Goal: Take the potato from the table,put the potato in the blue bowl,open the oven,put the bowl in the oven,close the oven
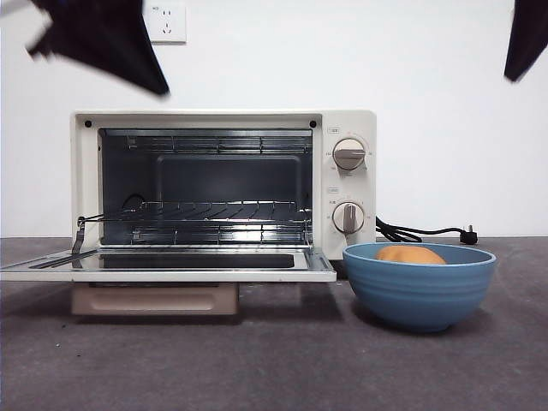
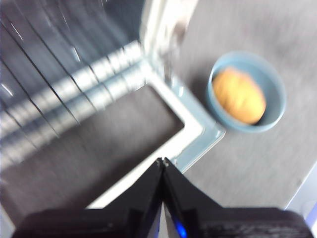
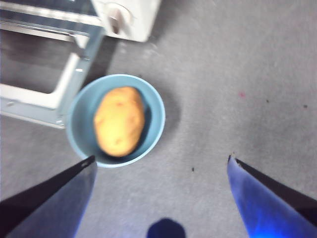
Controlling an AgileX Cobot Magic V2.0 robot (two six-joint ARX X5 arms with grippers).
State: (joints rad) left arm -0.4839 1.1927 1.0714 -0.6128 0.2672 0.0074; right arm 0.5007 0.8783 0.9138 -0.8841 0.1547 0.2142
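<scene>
The cream-white oven (image 1: pixel 347 184) stands with its glass door (image 1: pixel 171 265) folded down flat and its wire rack (image 1: pixel 205 210) showing. To its right on the table, the golden-brown potato (image 1: pixel 411 254) lies inside the blue bowl (image 1: pixel 419 291). My left gripper (image 2: pixel 162 161) hovers shut and empty above the lowered door (image 2: pixel 99 144), with the bowl (image 2: pixel 275 84) and potato (image 2: pixel 239 95) off to one side. My right gripper (image 3: pixel 161 161) hangs open high above the table, over the bowl (image 3: pixel 156 116) and potato (image 3: pixel 119 121). In the front view both arms show only as dark shapes at the top corners.
The oven's black cord and plug (image 1: pixel 428 232) lie on the table behind the bowl. A white wall socket (image 1: pixel 167 21) sits on the wall above the oven. The dark grey table (image 1: pixel 282 368) stretches bare in front of the oven and bowl.
</scene>
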